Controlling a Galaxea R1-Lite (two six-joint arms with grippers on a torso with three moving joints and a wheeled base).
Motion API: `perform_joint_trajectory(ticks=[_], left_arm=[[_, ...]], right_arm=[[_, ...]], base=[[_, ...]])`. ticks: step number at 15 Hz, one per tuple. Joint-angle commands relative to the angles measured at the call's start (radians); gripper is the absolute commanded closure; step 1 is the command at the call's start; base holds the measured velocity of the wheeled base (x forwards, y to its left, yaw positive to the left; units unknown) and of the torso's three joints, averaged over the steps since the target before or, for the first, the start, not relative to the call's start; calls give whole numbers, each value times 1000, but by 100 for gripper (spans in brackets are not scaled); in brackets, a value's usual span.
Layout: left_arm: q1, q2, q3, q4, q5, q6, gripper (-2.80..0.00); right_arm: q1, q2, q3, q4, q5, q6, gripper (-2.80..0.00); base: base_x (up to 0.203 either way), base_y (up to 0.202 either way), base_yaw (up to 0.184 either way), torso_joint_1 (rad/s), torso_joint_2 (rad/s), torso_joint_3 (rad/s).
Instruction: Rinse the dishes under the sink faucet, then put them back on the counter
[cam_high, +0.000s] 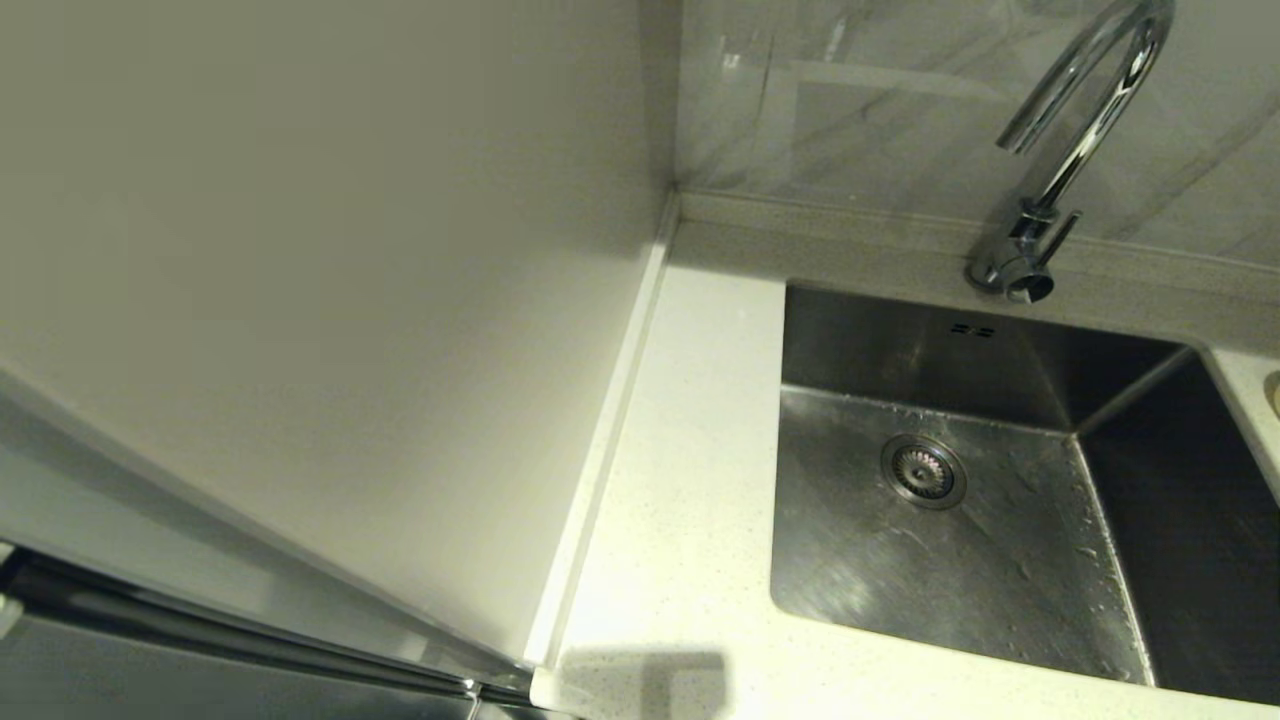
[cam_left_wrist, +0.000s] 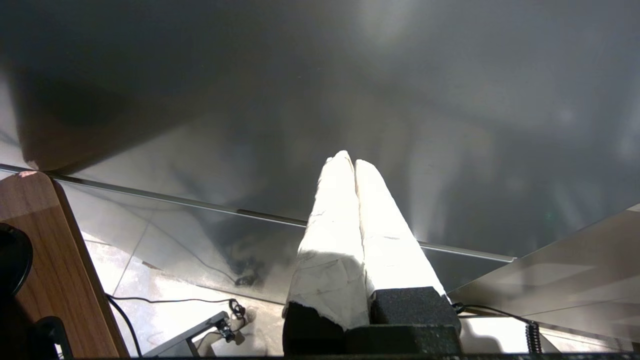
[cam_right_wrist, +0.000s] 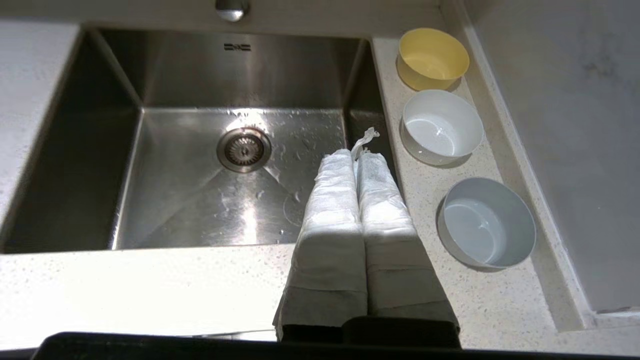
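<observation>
Three bowls lined on speckled surface (cam_right_wrist: 440, 300) right of sink (cam_right_wrist: 200, 200): yellow bowl (cam_right_wrist: 433, 58) far, white bowl (cam_right_wrist: 442, 126) middle, pale grey bowl (cam_right_wrist: 489, 222) near. Right gripper (cam_right_wrist: 356, 156) closed, held above sink edge. Left gripper (cam_left_wrist: 354, 161) closed, parked away.

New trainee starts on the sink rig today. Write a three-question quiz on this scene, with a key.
1. True or false: the sink holds a bowl.
2. Which bowl stands nearest the faucet? A) yellow bowl B) white bowl C) grey bowl
3. Fill in: the right gripper is ____ and holds nothing.

Key:
1. False: only the drain strainer and water drops are inside.
2. A. All three stand in a row on the counter.
3. shut
</observation>
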Motion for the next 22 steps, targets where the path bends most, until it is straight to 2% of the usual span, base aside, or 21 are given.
perform_joint_trajectory(ticks=[1, 3, 5, 7, 9, 11, 12, 14, 18, 22], left_arm=[[0, 0, 3, 0, 0, 0, 0], [0, 0, 3, 0, 0, 0, 0], [0, 0, 3, 0, 0, 0, 0], [0, 0, 2, 0, 0, 0, 0], [-1, 0, 3, 0, 0, 0, 0], [0, 0, 3, 0, 0, 0, 0], [-1, 0, 3, 0, 0, 0, 0], [0, 0, 3, 0, 0, 0, 0], [0, 0, 3, 0, 0, 0, 0], [0, 0, 3, 0, 0, 0, 0]], right_arm=[[-11, -157, 60, 6, 17, -5, 0], [-16, -227, 155, 10, 63, -13, 0], [-18, -229, 246, 5, 117, 16, 0], [-18, -229, 399, -64, 189, 19, 0], [-18, -229, 591, -213, 246, -9, 0], [-18, -230, 773, -478, 299, -65, 0], [-18, -230, 839, -570, 345, -98, 0], [-18, -230, 866, -626, 387, -147, 0], [-18, -230, 865, -625, 381, -60, 0], [-18, -230, 865, -627, 380, -60, 0]], base=[[0, 0, 0, 0, 0, 0], [0, 0, 0, 0, 0, 0], [0, 0, 0, 0, 0, 0], [0, 0, 0, 0, 0, 0], [0, 0, 0, 0, 0, 0], [0, 0, 0, 0, 0, 0], [0, 0, 0, 0, 0, 0], [0, 0, 0, 0, 0, 0], [0, 0, 0, 0, 0, 0], [0, 0, 0, 0, 0, 0]])
